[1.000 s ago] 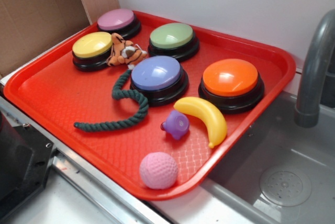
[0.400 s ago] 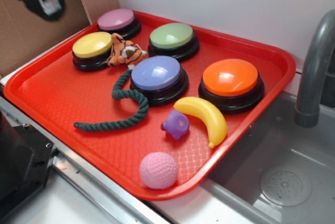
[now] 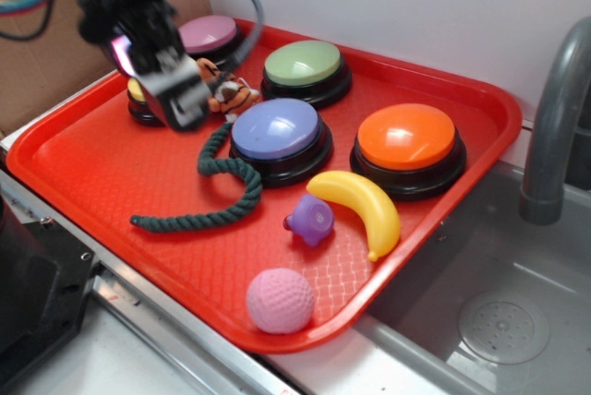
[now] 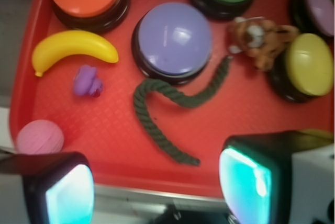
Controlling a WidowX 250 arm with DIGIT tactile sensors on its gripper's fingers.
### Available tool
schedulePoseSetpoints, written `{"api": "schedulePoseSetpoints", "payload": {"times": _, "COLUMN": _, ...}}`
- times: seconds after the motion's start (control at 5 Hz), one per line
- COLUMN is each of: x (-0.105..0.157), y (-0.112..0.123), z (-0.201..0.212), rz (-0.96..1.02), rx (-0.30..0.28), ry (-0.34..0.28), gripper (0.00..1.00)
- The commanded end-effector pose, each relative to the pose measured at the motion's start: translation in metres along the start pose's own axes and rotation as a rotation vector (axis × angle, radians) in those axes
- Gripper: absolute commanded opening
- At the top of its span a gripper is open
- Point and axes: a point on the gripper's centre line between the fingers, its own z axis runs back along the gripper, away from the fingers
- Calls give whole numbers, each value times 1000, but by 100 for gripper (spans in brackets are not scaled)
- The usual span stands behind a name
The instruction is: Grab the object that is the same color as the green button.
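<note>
While blurred in the exterior view, pincer (image 4: 157, 185) wide apart above green rope (image 4: 167, 110), wrist view.

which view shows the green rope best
The wrist view: the dark green rope lies whole and unobstructed, from its free end up to the tiger plush. In the exterior view the rope is also fully visible, but the gripper crowds its plush end.
</note>
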Motion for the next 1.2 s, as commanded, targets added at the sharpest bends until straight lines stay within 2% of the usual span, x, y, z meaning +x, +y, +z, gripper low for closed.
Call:
{"api": "schedulePoseSetpoints", "payload": {"times": 0.0, "x": 0, "y": -3, "z": -64, "rz": 55, "rx": -18, "ry": -16, "gripper": 100}}
{"api": "schedulePoseSetpoints", "payload": {"times": 0.2, "x": -4, "y": -1, "z": -88, "rz": 65, "rx": -12, "ry": 19, "gripper": 100}}
{"api": "schedulePoseSetpoints", "payload": {"times": 0.4, "x": -5, "y": 0, "z": -101, "rz": 73, "rx": -15, "ry": 19, "gripper": 100}}
{"api": "schedulePoseSetpoints", "payload": {"times": 0.6, "x": -5, "y": -2, "z": -112, "rz": 60, "rx": -46, "ry": -20, "gripper": 19}}
{"api": "schedulePoseSetpoints", "payload": {"times": 0.8, "x": -6, "y": -3, "z": -116, "rz": 58, "rx": -61, "ry": -36, "gripper": 0}}
{"api": "schedulePoseSetpoints", "payload": {"times": 1.0, "x": -7, "y": -3, "z": -117, "rz": 60, "rx": -67, "ry": -39, "gripper": 0}}
